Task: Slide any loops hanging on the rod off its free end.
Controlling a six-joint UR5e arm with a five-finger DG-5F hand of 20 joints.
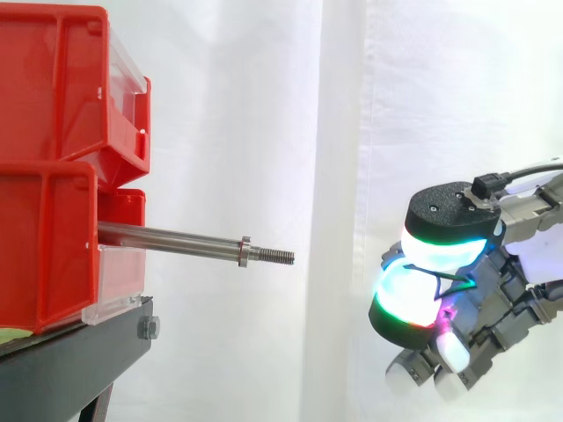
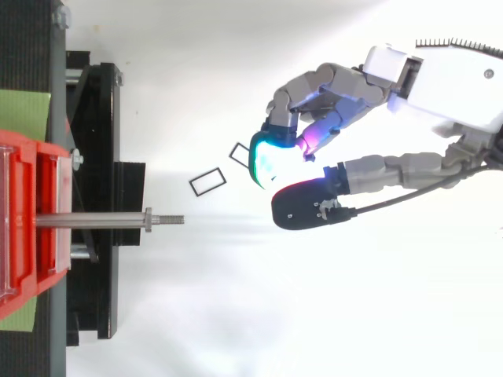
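Robot hand (image 2: 393, 75), grip unclear, well apart from the rod (image 1: 167, 237); two loops (image 2: 205, 175) between them from above.

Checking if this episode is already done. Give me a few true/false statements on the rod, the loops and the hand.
1. No loop hangs on the rod. True.
2. The hand touches the rod's free end. False: the hand is apart from the rod, out beyond its free end.
3. In the top view, a black loop and a second loop are off the rod. True.
4. The rod comes out of the upper red bin. False: it comes out at the lower red bin.
5. The rod's free end is threaded. True.
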